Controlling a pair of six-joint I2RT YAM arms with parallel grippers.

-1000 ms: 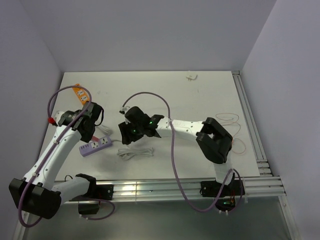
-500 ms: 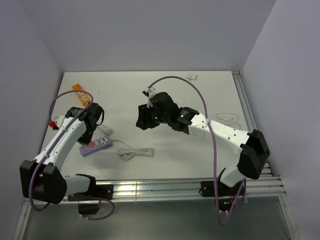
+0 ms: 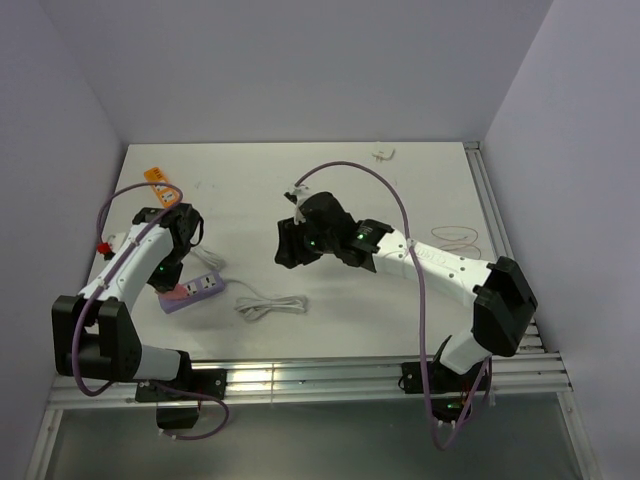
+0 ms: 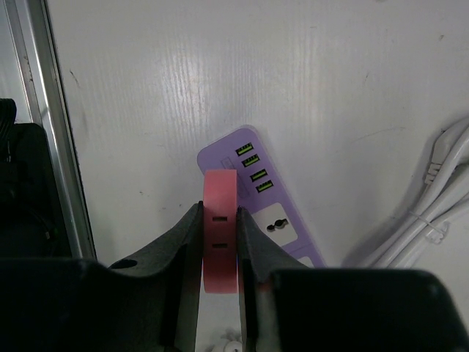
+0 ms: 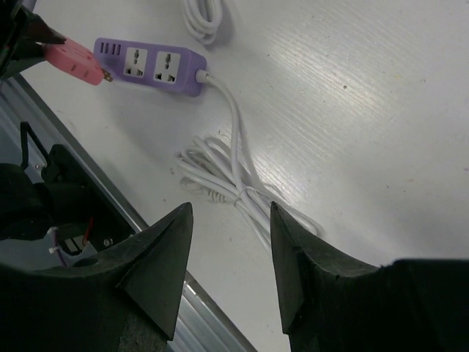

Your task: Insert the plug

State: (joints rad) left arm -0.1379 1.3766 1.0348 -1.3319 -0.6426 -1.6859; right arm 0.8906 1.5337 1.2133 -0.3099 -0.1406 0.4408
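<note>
The salmon-pink plug (image 4: 220, 233) is clamped edge-on between the black fingers of my left gripper (image 4: 220, 214), which is shut on it. It hangs at the left end of the lilac power strip (image 4: 272, 214), by the row of small green ports. From the right wrist view the plug (image 5: 73, 59) shows its prongs pointing toward the strip (image 5: 150, 66), a little short of its end. In the top view the plug (image 3: 176, 293) sits beside the strip (image 3: 196, 289) under my left gripper (image 3: 172, 278). My right gripper (image 5: 231, 209) is open and holds nothing, hovering mid-table (image 3: 287, 245).
The strip's white cord lies bundled (image 3: 270, 306) near the front of the table. An orange power strip (image 3: 160, 184) lies at the back left, a small white item (image 3: 383, 153) at the back, and thin pink cord loops (image 3: 462, 238) at the right. Metal rails (image 3: 350, 375) run along the front edge.
My right gripper has pulled back from beside the lilac strip to the middle of the table. The left gripper has shifted with the plug toward the strip's left end.
</note>
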